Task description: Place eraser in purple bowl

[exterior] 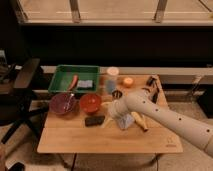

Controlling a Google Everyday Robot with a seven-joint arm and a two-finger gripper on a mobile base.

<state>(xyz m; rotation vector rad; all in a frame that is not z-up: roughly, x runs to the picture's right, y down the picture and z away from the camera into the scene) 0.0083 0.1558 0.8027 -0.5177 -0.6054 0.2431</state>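
Tool [106, 116] spread open, holding nothing, low over the table [75, 142]. Eraser [94, 120] lies flat just beside it, on the bowl side. Risks:
- A finger landing on the eraser shoves it away.
- The orange-red bowl [90, 103] sits nearer the tool than the purple bowl [62, 103], so expect a clipped rim or a wrong-bowl drop.
- The cloth [126, 121] behind the tool could snag.
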